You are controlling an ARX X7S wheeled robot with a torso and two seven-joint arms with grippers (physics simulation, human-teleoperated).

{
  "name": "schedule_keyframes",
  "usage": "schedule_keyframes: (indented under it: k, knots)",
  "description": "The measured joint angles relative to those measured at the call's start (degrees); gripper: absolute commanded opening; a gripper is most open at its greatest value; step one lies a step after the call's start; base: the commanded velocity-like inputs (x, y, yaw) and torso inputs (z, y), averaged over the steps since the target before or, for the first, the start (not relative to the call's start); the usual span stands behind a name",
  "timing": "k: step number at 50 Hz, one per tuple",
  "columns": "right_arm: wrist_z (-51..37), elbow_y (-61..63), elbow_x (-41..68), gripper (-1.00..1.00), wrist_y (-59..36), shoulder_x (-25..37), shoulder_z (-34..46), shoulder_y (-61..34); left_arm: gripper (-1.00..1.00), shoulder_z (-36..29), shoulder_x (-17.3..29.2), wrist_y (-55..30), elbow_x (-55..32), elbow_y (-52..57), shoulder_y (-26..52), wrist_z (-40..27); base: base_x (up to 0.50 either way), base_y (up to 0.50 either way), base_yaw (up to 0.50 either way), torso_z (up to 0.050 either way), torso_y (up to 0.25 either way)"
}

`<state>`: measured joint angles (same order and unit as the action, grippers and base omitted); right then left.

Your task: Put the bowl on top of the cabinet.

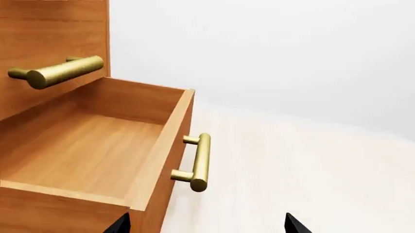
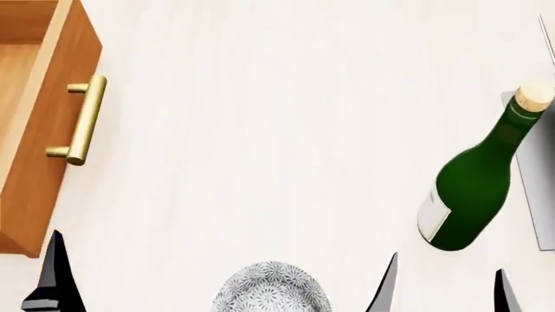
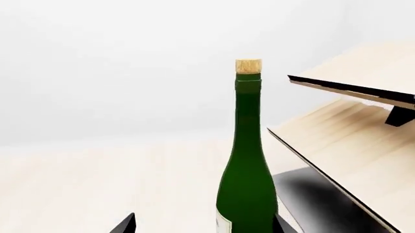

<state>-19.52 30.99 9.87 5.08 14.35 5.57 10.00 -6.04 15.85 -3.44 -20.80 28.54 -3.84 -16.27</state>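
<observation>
Pale tabletop bears speckled round bowl beside wooden cabinet.

Left gripper and right gripper low, fingertips spread apart, holding nothing

Bright, flat, even render light, all three views sharp, no blur or edge distortion. Pale wood-grain table near washed out, shadows barely visible. Soft highlights on green glass corked bottle and brass-gold bar handle.
</observation>
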Motion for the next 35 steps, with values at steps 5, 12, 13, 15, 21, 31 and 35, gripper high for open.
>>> schedule_keyframes:
  k: [5,12,13,15,21,31,35]
  knots:
    - [-0.1,-0.1,0.0,1.0,0.1,0.1,0.2,0.0,1.0,-0.3,0.3,-0.1,-0.1,0.1,0.0,0.1,0.0,0.0,0.0,0.001,-0.226]
    - [-0.3,-0.2,-0.1,1.0,0.0,0.3,0.4,-0.1,1.0,-1.5,2.2,-4.6,-1.2,1.5,1.6,0.6,0.0,0.0,0.0,0.0,-0.006]
    - [-0.3,-0.2,-0.1,1.0,0.0,0.4,0.4,-0.1,1.0,-1.7,2.6,-5.6,-1.5,2.0,2.0,0.7,0.0,0.0,0.0,0.0,0.0]
    - [-0.4,-0.2,-0.1,1.0,0.0,0.4,0.5,-0.1,1.0,-2.1,3.7,-7.9,-2.6,3.1,3.1,1.1,0.0,0.0,0.0,0.0,0.0]
    - [-0.5,-0.2,-0.1,1.0,0.0,0.6,0.6,-0.1,1.0,-2.8,6.7,-15.0,-6.3,7.1,7.7,1.9,0.0,0.0,0.0,0.0,0.0]
    - [-0.8,-0.4,-0.1,1.0,0.0,0.9,0.8,-0.3,1.0,-6.6,10.7,-26.2,-8.8,10.6,19.0,3.3,0.0,0.0,0.0,0.0,0.0]
    - [-0.8,-0.4,-0.1,1.0,0.1,1.0,0.9,-0.4,1.0,-9.6,12.8,-29.8,-8.8,11.2,23.4,5.5,0.0,0.0,0.0,0.0,0.0]
